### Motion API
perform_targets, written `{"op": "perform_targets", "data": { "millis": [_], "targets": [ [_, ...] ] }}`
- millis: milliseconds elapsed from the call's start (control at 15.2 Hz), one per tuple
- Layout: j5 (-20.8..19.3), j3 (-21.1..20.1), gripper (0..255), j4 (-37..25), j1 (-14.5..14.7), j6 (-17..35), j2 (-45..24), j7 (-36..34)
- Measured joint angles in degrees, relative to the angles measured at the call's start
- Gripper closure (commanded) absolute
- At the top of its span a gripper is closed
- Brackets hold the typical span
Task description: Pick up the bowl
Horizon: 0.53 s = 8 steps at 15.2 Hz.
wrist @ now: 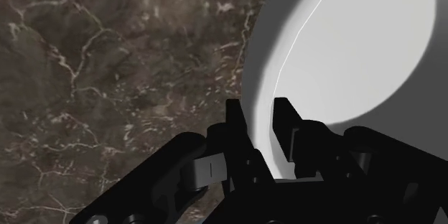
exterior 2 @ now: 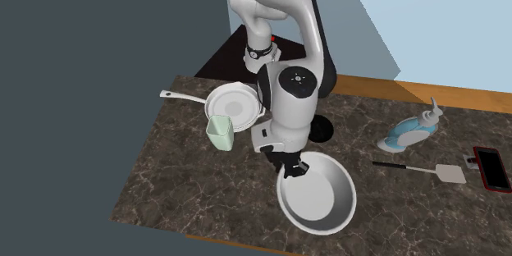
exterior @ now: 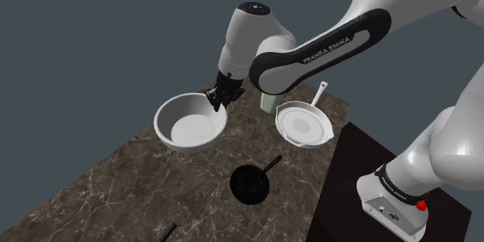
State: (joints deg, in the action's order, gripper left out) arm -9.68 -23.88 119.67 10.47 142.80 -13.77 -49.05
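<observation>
A large white bowl (exterior: 190, 128) (exterior 2: 320, 197) (wrist: 359, 50) is clasped by its rim in my black gripper (exterior: 217, 107) (exterior 2: 293, 168) (wrist: 260, 126). One finger is inside the rim and the other outside, shut on the wall. The bowl sits level on the dark marble counter (exterior: 116, 194), near the counter's edge at the shoulder view's left. The arm reaches over from the stand (exterior: 395, 202).
A white frying pan (exterior: 302, 124) (exterior 2: 232, 102) and a pale green cup (exterior: 269, 103) (exterior 2: 220, 133) stand beside the arm. A small black pan (exterior: 250, 182) lies nearer the stand. A spatula (exterior 2: 422, 167), a blue-white bottle (exterior 2: 410, 134) and a red-edged phone (exterior 2: 492, 168) lie at the second exterior view's right.
</observation>
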Motion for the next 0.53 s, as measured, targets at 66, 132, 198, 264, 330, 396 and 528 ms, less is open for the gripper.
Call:
{"op": "perform_targets", "data": {
  "millis": [66,132,198,264,330,396,528],
  "targets": [
    [0.3,-0.1,255,-0.3,-0.1,-0.6,0.4,0.2],
    [0.7,-0.2,255,-0.5,-0.2,-1.3,0.8,0.6],
    [1.1,-0.3,255,-0.7,-0.4,-1.8,1.3,0.9],
    [1.3,-0.4,255,-1.1,-0.4,-2.5,1.5,1.0],
    [1.7,-0.6,255,-1.3,-0.5,-3.2,2.1,1.2],
    [2.0,-0.7,255,-1.7,-0.6,-4.0,2.5,1.4],
    [2.4,-0.8,255,-2.2,-0.6,-5.0,3.1,1.7]
  ]
}}
